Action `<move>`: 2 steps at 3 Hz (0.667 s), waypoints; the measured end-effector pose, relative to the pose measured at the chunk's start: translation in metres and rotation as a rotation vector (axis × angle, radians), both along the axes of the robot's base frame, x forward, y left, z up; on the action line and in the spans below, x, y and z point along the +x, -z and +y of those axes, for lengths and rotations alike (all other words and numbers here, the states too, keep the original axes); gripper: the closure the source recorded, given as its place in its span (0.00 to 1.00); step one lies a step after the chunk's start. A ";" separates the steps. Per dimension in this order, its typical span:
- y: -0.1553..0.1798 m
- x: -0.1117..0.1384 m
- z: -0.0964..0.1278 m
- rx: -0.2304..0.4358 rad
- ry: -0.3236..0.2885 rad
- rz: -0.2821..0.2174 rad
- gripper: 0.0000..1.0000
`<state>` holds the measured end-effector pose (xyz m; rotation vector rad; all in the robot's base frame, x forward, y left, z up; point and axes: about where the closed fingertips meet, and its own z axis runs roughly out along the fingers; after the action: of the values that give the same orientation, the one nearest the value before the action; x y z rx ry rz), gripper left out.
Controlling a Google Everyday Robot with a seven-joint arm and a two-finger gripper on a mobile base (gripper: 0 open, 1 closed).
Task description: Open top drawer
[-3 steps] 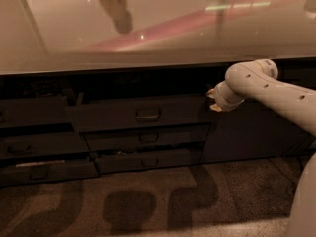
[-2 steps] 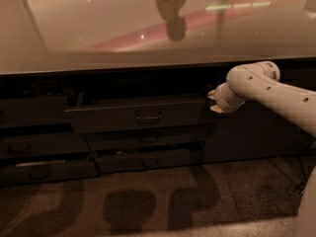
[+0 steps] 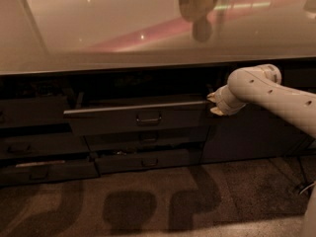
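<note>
The top drawer (image 3: 138, 118) is the wide dark front under the counter, with a pale rim along its top and a small loop handle (image 3: 148, 117) at its centre. It stands pulled out a little from the cabinet. My gripper (image 3: 214, 104) is at the drawer's right end, at the top right corner of the front, on the end of my white arm (image 3: 266, 90) that reaches in from the right.
A pale glossy counter (image 3: 123, 33) runs above. Two shallower drawers (image 3: 148, 154) sit below the top one, more drawers (image 3: 39, 152) to the left, a dark cabinet door (image 3: 247, 137) to the right. Speckled floor (image 3: 148, 206) in front.
The top drawer has slid out towards me, its pale rim now showing. A blurred reflection on the counter moved from left to right. My arm has barely shifted.
</note>
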<state>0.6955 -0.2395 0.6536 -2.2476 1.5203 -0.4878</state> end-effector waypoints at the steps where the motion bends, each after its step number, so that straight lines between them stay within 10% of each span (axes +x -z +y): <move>1: -0.003 0.000 0.000 0.000 0.000 0.000 1.00; 2: -0.001 -0.008 -0.001 0.000 -0.005 -0.002 1.00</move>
<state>0.6878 -0.2408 0.6547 -2.2497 1.5129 -0.4887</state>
